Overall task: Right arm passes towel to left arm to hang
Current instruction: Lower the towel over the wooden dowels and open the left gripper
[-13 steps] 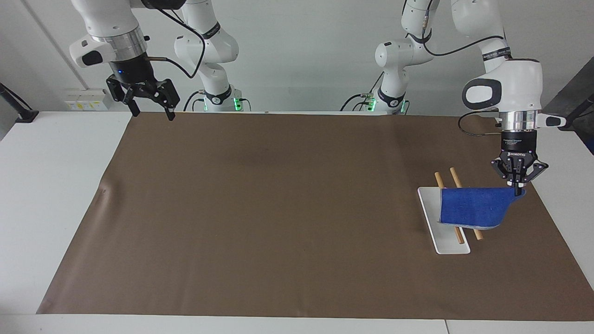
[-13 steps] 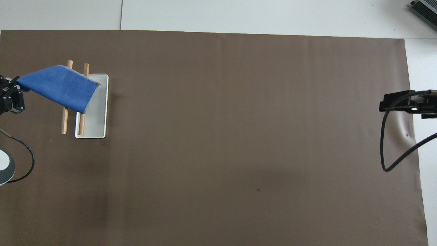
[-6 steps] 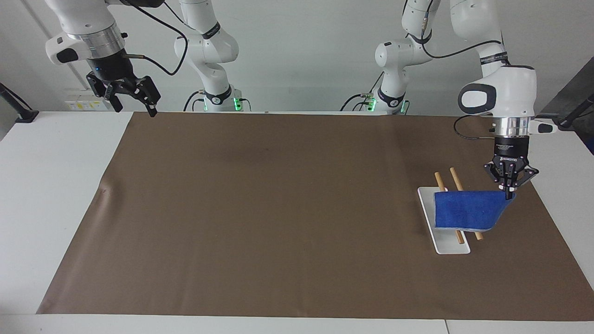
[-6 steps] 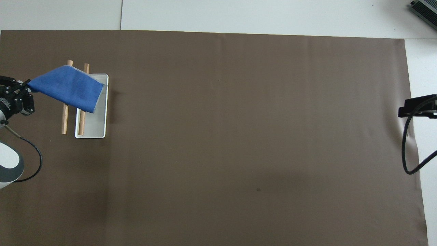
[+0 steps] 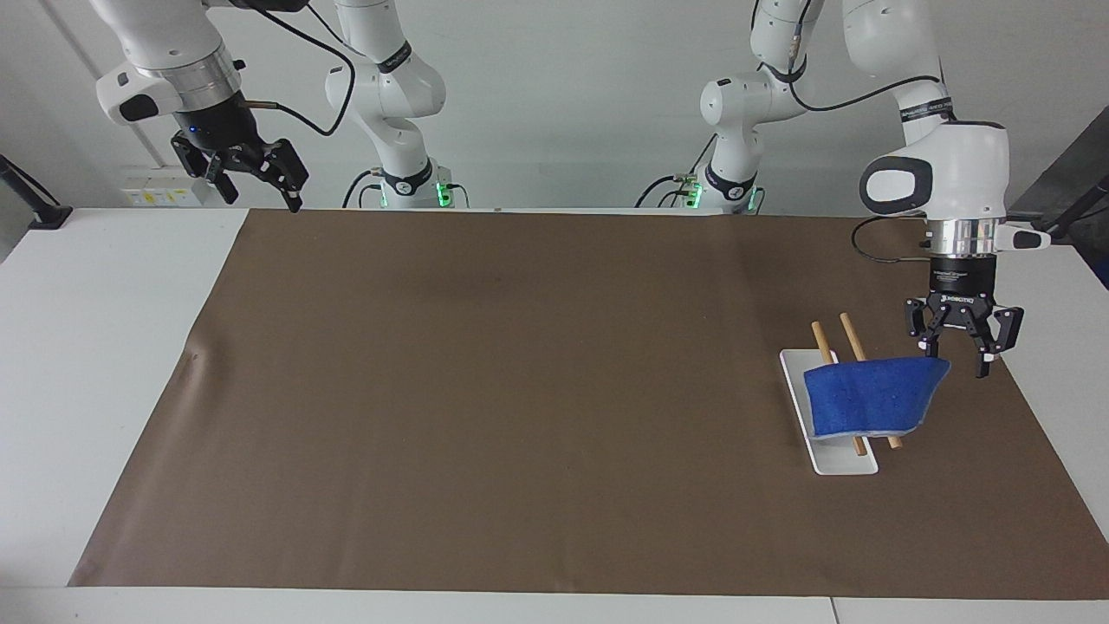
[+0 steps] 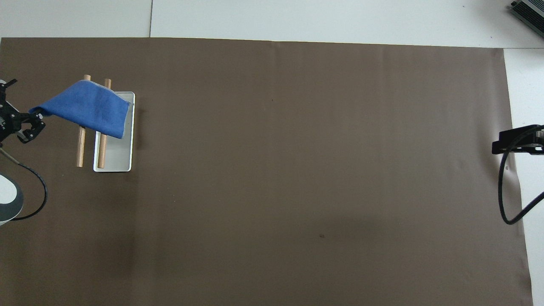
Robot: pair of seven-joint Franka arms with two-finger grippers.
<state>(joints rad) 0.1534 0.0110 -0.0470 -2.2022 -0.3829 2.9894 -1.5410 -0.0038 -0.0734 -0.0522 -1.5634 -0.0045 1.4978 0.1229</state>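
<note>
Opening now, the left gripper (image 5: pixel 957 357) is spreading its fingers beside the towel (image 5: pixel 871 400), which is draping unevenly on the wooden rods (image 5: pixel 853 338) and risking sliding off, while the right gripper (image 5: pixel 260 178) is waiting spread.

Two glossy white jointed arms: left arm (image 5: pixel 940 165), right arm (image 5: pixel 165 52). Silver wrist rings, black clawed grippers, looping black cables. Dark oval panel on the left wrist housing; small white lettering beneath the ring. Green lights at both bases.
</note>
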